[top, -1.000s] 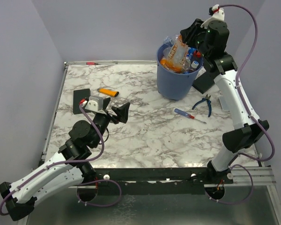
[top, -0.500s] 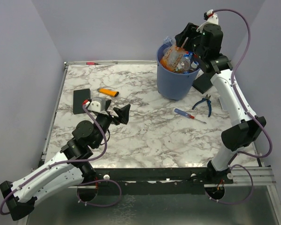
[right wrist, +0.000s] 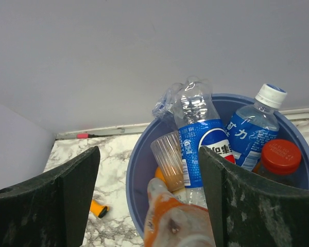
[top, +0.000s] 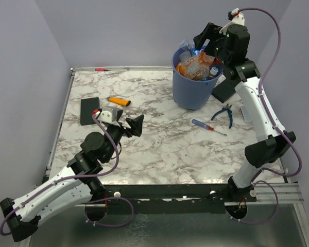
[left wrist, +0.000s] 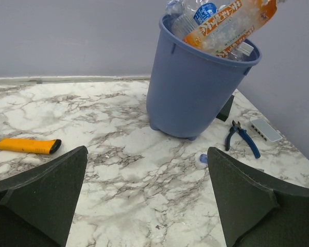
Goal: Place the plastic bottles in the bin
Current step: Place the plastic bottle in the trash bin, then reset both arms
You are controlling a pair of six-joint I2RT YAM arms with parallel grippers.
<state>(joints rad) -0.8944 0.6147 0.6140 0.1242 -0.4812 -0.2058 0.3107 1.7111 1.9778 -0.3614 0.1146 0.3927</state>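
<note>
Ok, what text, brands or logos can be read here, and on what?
"力", the rest unclear: blue label of the white-capped bottle.
Round red-white-blue logo with Chinese characters I cannot read surely: blue-labelled clear bottle.
White characters, too blurred to read: orange-labelled bottle.

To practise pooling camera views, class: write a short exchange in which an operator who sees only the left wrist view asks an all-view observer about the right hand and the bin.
Operator: Where is the right hand?
Observer: Above the bin, fingers spread, gripping nothing.
Operator: What sits behind the orange-labelled bottle?
Observer: A red-capped bottle, near the bin's rim.
</note>
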